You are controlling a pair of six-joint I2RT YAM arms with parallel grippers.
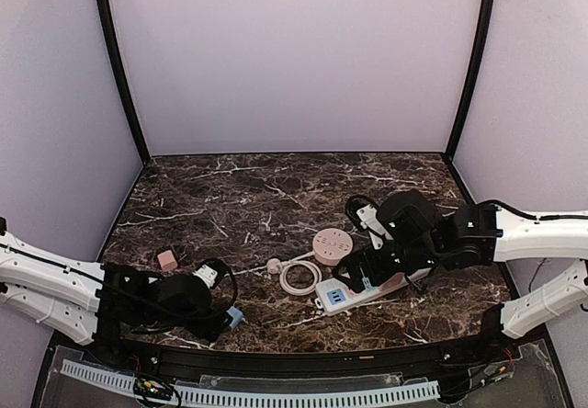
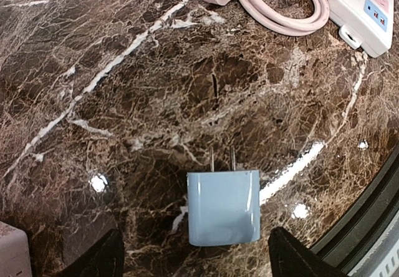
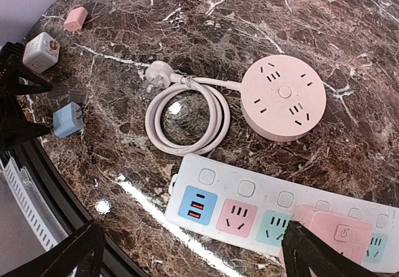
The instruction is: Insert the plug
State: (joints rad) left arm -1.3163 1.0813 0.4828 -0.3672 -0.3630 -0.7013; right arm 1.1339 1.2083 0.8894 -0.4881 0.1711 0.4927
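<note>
A light blue plug (image 2: 223,206) lies flat on the marble, its two prongs pointing away from my left gripper (image 2: 196,263). That gripper is open, with one finger on each side of the plug and neither touching it. The plug also shows in the top view (image 1: 236,317) and the right wrist view (image 3: 67,120). A white power strip (image 3: 249,193) with coloured sockets lies under my open, empty right gripper (image 3: 193,255). A pink plug (image 3: 333,236) sits on the strip by the right finger.
A round pink socket hub (image 3: 283,96) and its coiled cord (image 3: 187,118) lie just beyond the strip. A small pink adapter (image 1: 167,260) and a white cube adapter (image 3: 41,51) sit near the left arm. The table's front edge (image 2: 368,227) is close.
</note>
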